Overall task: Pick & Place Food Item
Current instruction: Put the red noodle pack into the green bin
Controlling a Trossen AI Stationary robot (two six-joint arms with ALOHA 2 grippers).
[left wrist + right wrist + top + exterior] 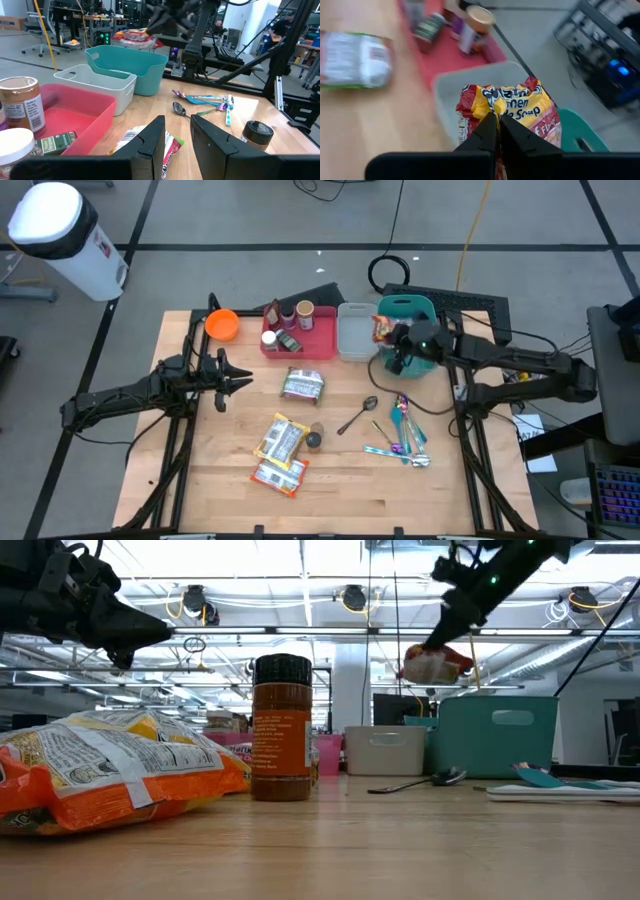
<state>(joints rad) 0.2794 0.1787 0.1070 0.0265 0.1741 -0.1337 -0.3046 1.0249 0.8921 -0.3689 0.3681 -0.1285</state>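
The right gripper, fingers closed, pinched a crinkled soup packet above the teal bin, far right.

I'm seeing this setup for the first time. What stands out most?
The right claw holds a red-and-yellow soup packet in the air above the teal bin at the table's far right. The left claw hovers empty near a green-and-white packet mid-table.

Both arms dark, slim, jointed. Left gripper black w/ tapered, blocky fingers. Right gripper black; small green light near its wrist, black cables along arm.
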